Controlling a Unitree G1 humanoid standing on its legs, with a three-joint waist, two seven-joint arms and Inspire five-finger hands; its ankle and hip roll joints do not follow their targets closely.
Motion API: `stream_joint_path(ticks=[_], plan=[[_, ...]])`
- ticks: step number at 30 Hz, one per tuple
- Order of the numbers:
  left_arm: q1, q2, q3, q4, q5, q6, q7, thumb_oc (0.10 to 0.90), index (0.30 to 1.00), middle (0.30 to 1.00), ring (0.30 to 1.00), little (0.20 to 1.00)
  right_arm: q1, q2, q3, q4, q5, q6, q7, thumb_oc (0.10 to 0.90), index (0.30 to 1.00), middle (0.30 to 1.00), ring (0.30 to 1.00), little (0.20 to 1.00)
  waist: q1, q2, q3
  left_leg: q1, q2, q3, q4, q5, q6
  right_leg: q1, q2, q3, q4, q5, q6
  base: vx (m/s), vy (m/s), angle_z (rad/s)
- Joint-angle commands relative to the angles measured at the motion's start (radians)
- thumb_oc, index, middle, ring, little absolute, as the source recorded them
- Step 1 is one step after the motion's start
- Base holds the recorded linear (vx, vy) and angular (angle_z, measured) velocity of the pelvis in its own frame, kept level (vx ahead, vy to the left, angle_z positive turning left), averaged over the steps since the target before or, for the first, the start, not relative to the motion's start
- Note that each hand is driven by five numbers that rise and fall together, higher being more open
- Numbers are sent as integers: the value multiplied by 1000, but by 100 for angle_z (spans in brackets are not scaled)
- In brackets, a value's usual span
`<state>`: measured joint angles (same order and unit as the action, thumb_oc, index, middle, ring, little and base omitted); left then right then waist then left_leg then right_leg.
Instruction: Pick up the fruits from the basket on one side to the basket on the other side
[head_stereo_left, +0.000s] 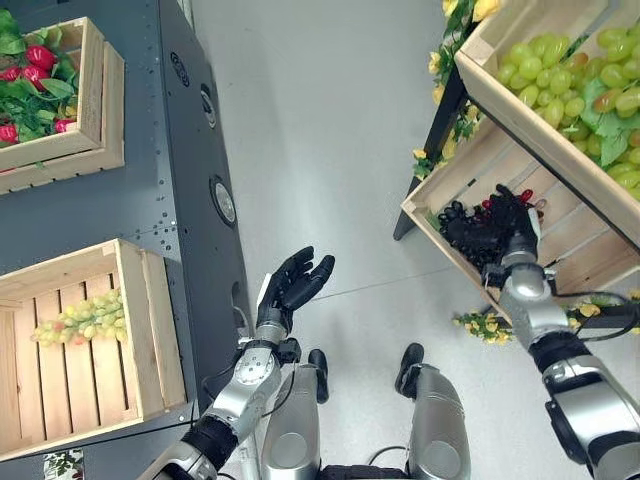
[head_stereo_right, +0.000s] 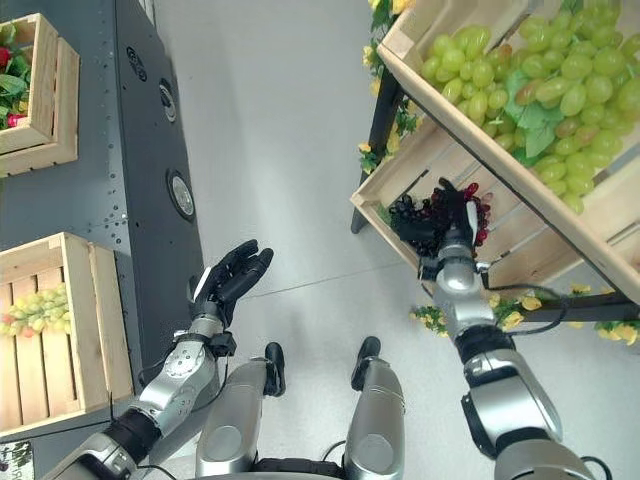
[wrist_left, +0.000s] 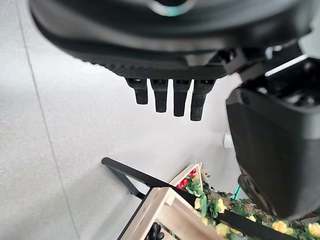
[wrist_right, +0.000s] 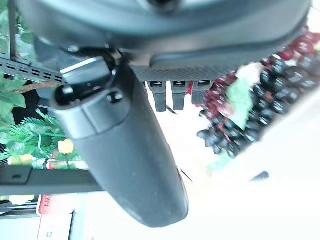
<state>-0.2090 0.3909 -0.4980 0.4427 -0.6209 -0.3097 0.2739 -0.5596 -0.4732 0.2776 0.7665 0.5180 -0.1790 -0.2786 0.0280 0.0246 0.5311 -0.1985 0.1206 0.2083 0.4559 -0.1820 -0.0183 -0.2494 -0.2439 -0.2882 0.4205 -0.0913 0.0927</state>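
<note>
Your right robot hand (head_stereo_left: 512, 222) reaches with relaxed fingers into the right-centre crate (head_stereo_left: 575, 235), over the dark grapes (head_stereo_left: 465, 232). Your left robot hand (head_stereo_left: 292, 285) hangs released mid-frame. Green grapes (head_stereo_left: 85, 320) lie in the lower-left crate (head_stereo_left: 135, 335).

The dark grapes (head_stereo_left: 470, 228) in the lower crate (head_stereo_left: 560, 245) are partly covered by the right hand (head_stereo_left: 512, 215), and contact with them cannot be judged. The green grapes (head_stereo_left: 565, 85) are cut by the picture's edge. The red fruits (head_stereo_left: 35, 60) are half hidden under leaves.
</note>
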Motion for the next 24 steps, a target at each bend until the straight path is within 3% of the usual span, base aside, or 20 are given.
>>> stream_joint_path(ticks=[1,13,21,24], plan=[[35,-22,13,-27,42,-32,-37,800,900,900,900,900,-5,3,-26,-93,-34,-149,4,800,900,900,900,900,4,-19,-139,62,-16,69,-70,-34,34,101,13,7,-63,-52,-26,123,20,-9],[136,-52,64,33,109,-3,-66,800,900,900,900,900,245,128,66,-180,-61,-156,136,800,900,900,900,900,15,-21,-284,219,-57,34,-330,48,21,271,48,-21,-295,8,-5,85,5,8],[196,-55,74,38,224,32,-52,800,900,900,900,900,401,195,142,-295,-82,-144,177,800,900,900,900,900,30,-18,-333,274,-74,-5,-473,110,8,325,68,-40,-414,58,10,25,12,14],[207,-54,83,38,238,38,-27,800,900,900,900,900,453,204,183,-345,-47,-123,248,800,900,900,900,900,42,-15,-344,285,-86,-25,-535,138,3,344,70,-59,-473,89,21,-16,68,8]])
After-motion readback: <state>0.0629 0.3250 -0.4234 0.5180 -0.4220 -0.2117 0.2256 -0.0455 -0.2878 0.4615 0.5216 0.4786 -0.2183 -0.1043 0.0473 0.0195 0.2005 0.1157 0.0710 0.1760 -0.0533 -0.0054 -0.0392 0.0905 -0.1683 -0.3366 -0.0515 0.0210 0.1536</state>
